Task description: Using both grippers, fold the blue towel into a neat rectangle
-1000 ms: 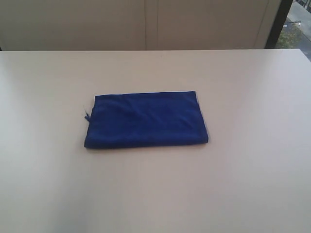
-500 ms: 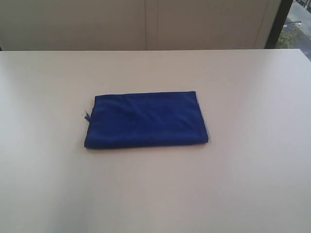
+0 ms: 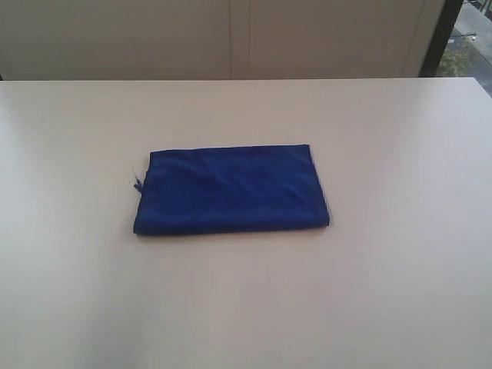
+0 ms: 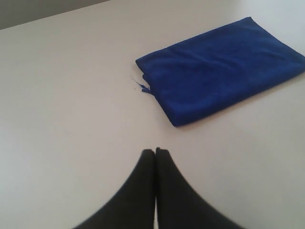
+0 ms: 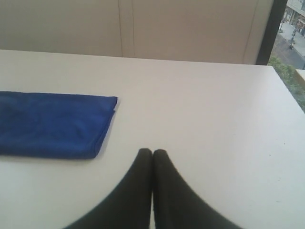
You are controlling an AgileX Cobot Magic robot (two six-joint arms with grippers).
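Note:
The blue towel [image 3: 231, 190] lies folded as a flat rectangle in the middle of the white table [image 3: 400, 154], with a small tag sticking out at its left edge. Neither arm shows in the exterior view. In the left wrist view my left gripper [image 4: 155, 150] is shut with nothing in it, well short of the blue towel [image 4: 219, 69]. In the right wrist view my right gripper [image 5: 152, 151] is shut and empty, off to the side of the blue towel [image 5: 52, 123].
A pale wall panel [image 3: 231, 38] runs behind the table's far edge. A dark window frame [image 3: 440, 34] with an outdoor view stands at the back right.

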